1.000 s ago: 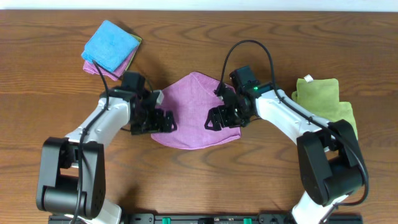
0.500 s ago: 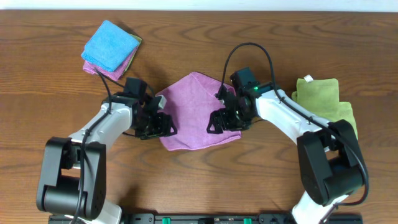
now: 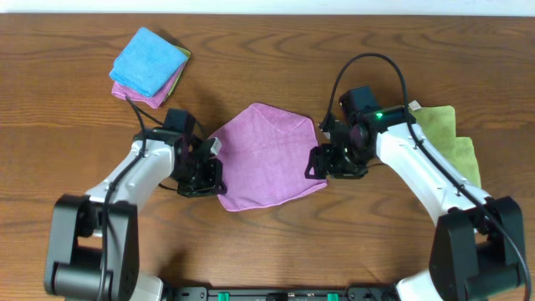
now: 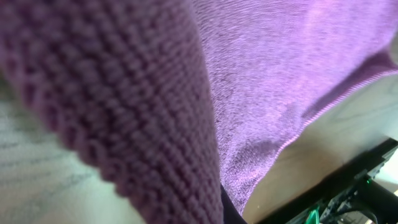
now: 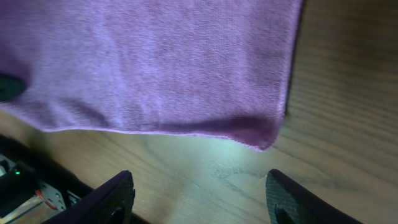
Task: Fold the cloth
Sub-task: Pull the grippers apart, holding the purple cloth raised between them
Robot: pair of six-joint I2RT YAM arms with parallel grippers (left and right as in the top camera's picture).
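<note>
The purple cloth [image 3: 266, 157] lies spread on the wooden table between the two arms. My left gripper [image 3: 212, 172] sits at the cloth's lower left edge and is shut on that edge. In the left wrist view the purple cloth [image 4: 280, 62] fills almost the whole frame, bunched close against the camera, and the fingers are hidden by it. My right gripper [image 3: 321, 164] stands open just off the cloth's right corner. In the right wrist view that cloth corner [image 5: 258, 134] lies ahead of the right gripper [image 5: 200, 179], with only bare wood between the fingers.
A stack of folded cloths, blue on top [image 3: 149, 60], lies at the back left. A crumpled green cloth [image 3: 443, 134] lies at the right, beside the right arm. A black rail [image 3: 276, 294] runs along the table's front edge.
The left gripper has gone from open to shut on the cloth's left edge. The right arm has slid rightwards off the cloth to its right corner. The cloth now lies slightly nearer the table's front edge.
</note>
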